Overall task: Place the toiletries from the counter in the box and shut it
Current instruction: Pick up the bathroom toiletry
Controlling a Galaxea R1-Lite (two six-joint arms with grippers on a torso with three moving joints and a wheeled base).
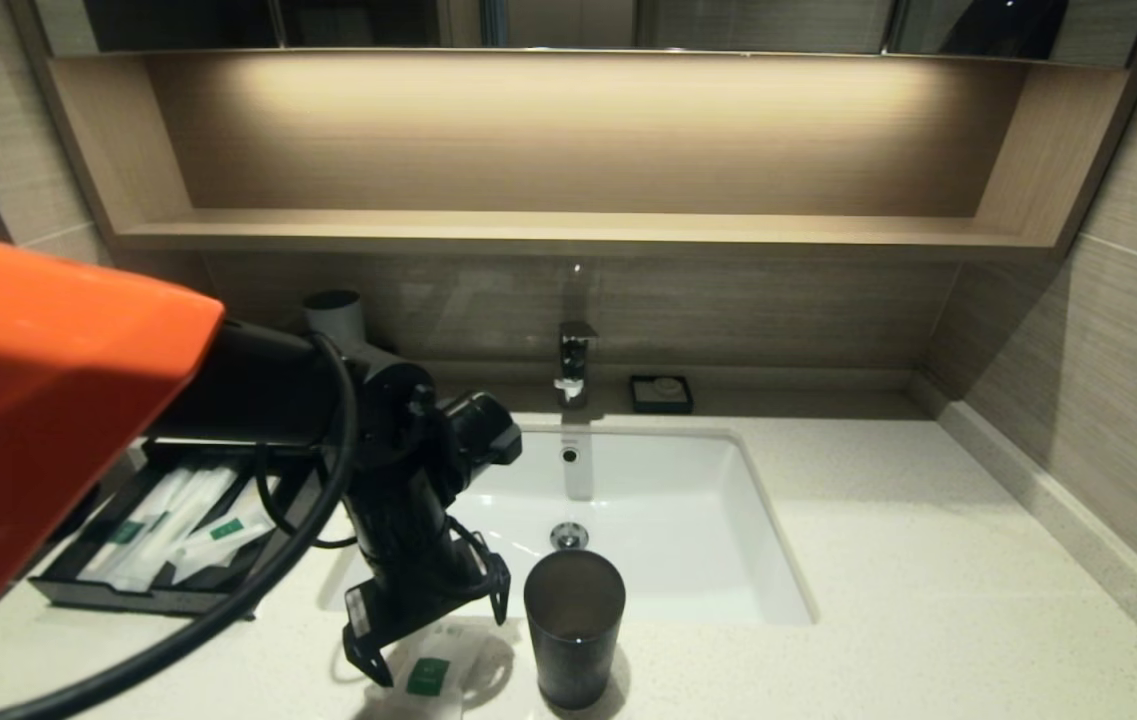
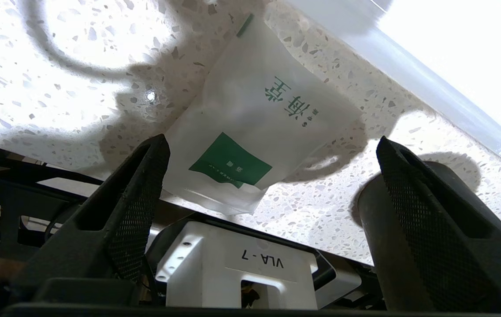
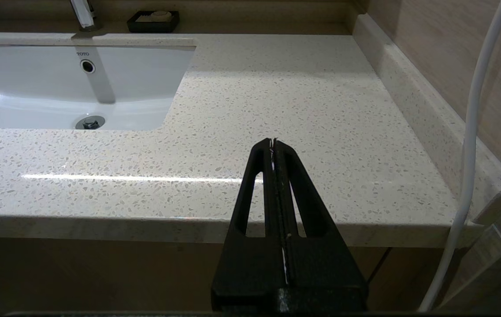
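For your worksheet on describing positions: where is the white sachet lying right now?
In the head view, the white sachet lies flat on the counter near its front edge, just left of the dark tumbler, under the open left gripper.

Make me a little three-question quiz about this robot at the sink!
1. True or false: the left gripper is shut on the sachet.
2. What stands right beside the sachet on the counter: (a) soap dish, (b) dark tumbler, (c) tap?
3. Fill in: the black box by the sink is ____.

Key: 1 false, open above it. 2 b. 3 open, with wrapped items inside.
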